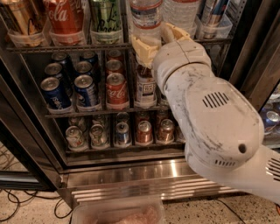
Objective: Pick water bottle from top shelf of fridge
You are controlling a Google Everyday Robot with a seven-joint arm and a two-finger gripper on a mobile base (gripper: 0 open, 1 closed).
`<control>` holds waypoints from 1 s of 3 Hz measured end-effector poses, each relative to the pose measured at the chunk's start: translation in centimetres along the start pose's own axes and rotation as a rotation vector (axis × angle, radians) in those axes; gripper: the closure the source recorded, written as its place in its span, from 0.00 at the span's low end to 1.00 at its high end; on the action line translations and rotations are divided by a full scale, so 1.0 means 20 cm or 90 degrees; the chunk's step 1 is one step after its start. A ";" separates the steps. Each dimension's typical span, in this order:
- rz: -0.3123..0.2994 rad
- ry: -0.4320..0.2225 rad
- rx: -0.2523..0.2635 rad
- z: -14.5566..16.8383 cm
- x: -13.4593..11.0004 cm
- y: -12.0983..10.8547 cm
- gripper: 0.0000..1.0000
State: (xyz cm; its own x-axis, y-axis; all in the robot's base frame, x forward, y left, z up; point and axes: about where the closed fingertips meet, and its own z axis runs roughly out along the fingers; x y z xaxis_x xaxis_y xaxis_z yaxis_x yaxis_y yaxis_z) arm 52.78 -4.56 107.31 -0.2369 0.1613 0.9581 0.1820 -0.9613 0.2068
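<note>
Pincer point(154, 38): at 12 o'clock in the view, at the front edge of the top shelf point(65, 47), on the white arm point(210, 122) that comes in from 4 o'clock.
Pincer state: wide; its pale yellow fingers point(142, 47) stand apart on either side of the water bottle's lower part, and I cannot tell whether they touch it.
Water bottle point(146, 15): upright on the top shelf at 12 o'clock, its base hidden behind a finger.
Neighbours: green can point(106, 19) at its 9 o'clock; wider clear bottle point(181, 13) at its 3 o'clock.
Below: small brown-drink bottle point(145, 85) at its 6 o'clock, one rack down.
Fridge point(131, 175): steel base grille at 6 o'clock.
</note>
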 end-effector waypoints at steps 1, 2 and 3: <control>0.000 0.000 0.000 -0.01 -0.04 -0.01 1.00; 0.000 0.000 0.000 -0.01 -0.04 -0.01 1.00; 0.000 0.000 0.000 -0.01 -0.06 -0.01 1.00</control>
State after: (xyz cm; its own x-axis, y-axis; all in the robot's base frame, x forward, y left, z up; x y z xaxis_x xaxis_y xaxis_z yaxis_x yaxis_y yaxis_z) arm 52.83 -4.56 106.01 -0.2368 0.1613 0.9581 0.1819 -0.9613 0.2068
